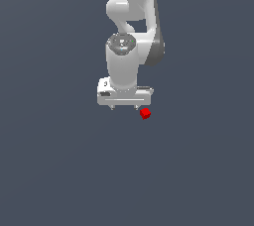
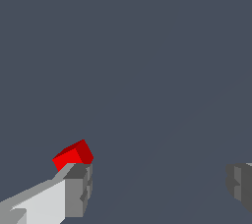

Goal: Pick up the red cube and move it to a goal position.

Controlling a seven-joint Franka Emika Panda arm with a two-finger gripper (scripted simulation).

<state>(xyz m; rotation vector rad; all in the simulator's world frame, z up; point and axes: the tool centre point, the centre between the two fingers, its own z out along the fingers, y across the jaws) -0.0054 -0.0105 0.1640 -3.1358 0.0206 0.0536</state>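
The red cube is a tiny bright red block on the dark grey floor, just off the exterior view's right end of my white gripper. In the wrist view the cube sits just beyond one grey fingertip, outside the gap between the fingers. The other fingertip is far across the picture. The gripper is open wide and holds nothing. Part of the cube is hidden behind the near fingertip.
The white arm rises behind the gripper toward the top of the exterior view. The floor is a plain dark grey surface with no other objects in sight.
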